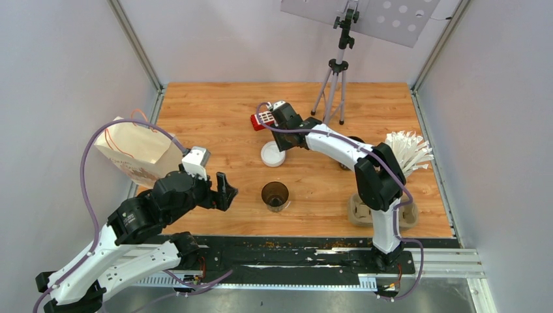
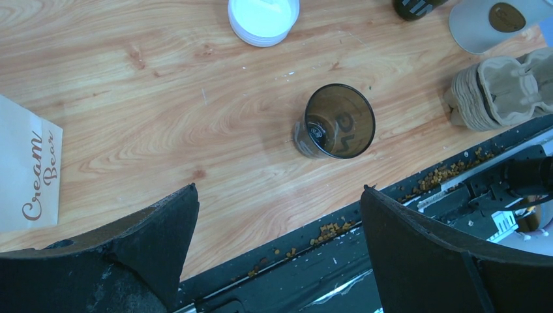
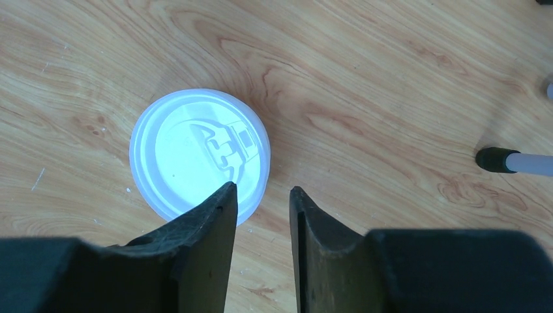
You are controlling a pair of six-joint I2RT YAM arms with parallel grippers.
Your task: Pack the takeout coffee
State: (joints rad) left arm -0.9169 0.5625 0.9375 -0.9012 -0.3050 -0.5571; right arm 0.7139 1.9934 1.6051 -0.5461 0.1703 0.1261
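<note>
**While the cup stood unlidded, neither gripper held anything**

As we read outward from the near edge, the left gripper [image 2: 279, 190] hung over the table's front strip. Its jaws were spread as wide as they go, with nothing between them. We judged it was parked there to leave the right arm room. Brown crumbs [image 2: 326, 229] lay along the black rail below it.

Just beyond, the takeout coffee cup [image 1: 275, 194] stood upright on bare wood, open-topped and well apart from both grippers. To the right, at about the same depth, sat the moulded cup tray [image 2: 471, 98]. The wells we could see were empty. It was presumably kept close because the capped cup goes there. The paper bag [image 1: 134, 151] stood by the left wall.

Further back lay the white lid [image 3: 195, 153], apparently a short stack. The right gripper [image 3: 261, 191] hovered at its edge, jaws parted narrowly and gripping nothing. One fingertip overlapped the rim in its own camera. We took this for lining up a pinch on that rim. Off to the right stood the straws [image 1: 409, 151], and behind, a tripod [image 1: 336, 72].
</note>
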